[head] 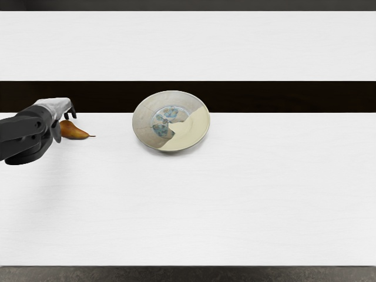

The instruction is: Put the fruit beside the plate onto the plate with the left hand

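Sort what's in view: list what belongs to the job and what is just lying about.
Belongs to the job: pear, beside the plate on its left; plate; left hand, at the pear.
Just there: table; dark band behind it.

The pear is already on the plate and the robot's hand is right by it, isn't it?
Not quite. The pear lies on the table, left of the plate, not on it. The left hand is right by it, as the head view shows.
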